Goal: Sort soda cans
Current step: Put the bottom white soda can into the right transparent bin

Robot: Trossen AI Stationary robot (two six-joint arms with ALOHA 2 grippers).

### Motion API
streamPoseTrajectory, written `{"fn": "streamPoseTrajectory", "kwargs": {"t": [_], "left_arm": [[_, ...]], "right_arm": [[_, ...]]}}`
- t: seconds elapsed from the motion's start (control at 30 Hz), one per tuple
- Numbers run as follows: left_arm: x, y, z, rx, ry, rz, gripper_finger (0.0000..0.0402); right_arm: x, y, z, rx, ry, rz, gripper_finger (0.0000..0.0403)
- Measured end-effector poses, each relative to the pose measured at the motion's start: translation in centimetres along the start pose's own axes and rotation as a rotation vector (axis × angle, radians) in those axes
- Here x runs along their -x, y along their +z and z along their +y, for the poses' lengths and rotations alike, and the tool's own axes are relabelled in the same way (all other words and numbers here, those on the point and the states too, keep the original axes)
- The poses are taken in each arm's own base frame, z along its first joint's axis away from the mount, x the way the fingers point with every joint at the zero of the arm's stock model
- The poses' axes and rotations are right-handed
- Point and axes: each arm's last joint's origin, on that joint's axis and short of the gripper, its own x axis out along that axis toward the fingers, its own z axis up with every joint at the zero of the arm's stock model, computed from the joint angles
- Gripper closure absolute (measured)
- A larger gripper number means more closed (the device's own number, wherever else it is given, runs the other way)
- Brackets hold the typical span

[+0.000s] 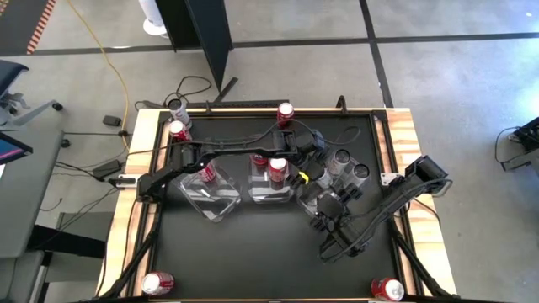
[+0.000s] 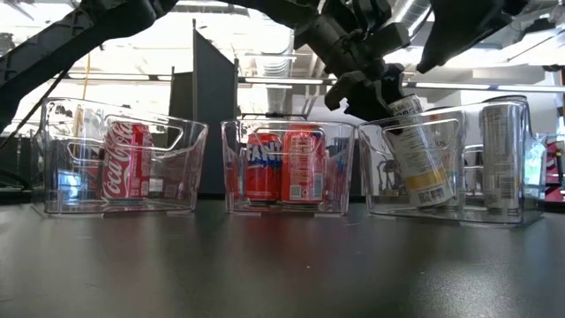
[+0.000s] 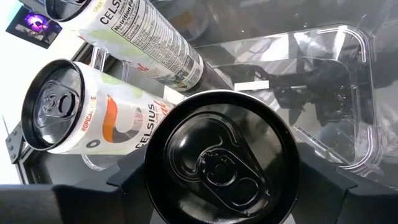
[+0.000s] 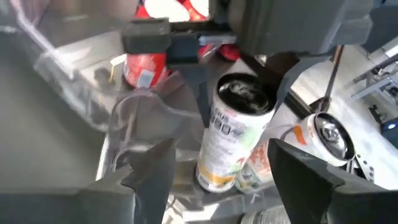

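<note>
Three clear bins stand in a row mid-table. The left bin (image 2: 53,177) holds a red can (image 2: 126,161), the middle bin (image 2: 231,177) two red cans (image 2: 282,166), and the right bin (image 2: 528,190) pale cans (image 2: 501,155). My left gripper (image 2: 375,88) reaches over the right bin, shut on a white can (image 2: 415,150) that tilts inside it. My right gripper (image 4: 224,155) stands open just near of that bin, its fingers apart from the white can (image 4: 236,130). My left gripper pinches the white can just below its dark top rim (image 3: 221,165) between its two fingers (image 3: 127,177), which come slanting down from the far left. The can hangs tilted inside the right bin, its lower end (image 2: 431,196) near the bin's floor; whether it rests there, I cannot tell.
Loose cans stand around the table's rim: one red at the far edge (image 1: 284,111), two at the far left (image 1: 177,129), one at each near corner (image 1: 157,283) (image 1: 387,289). Two white cans (image 3: 81,109) stand beside the held one in the right bin.
</note>
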Motion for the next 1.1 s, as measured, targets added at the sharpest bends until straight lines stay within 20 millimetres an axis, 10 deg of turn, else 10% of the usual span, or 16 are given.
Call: {"fn": "streamPoseTrajectory", "kwargs": {"t": [0.5, 1.1], "left_arm": [[-0.1, 0.0, 0.0, -0.001, 0.002, -0.001, 0.0123], [-0.1, 0.0, 0.0, -0.001, 0.004, -0.003, 0.0123]], "right_arm": [[-2.9, 0.3, -0.6, 0.076, -0.112, -0.086, 0.0384], [-5.7, 1.6, -0.8, 0.202, -0.137, 0.074, 0.0401]]}}
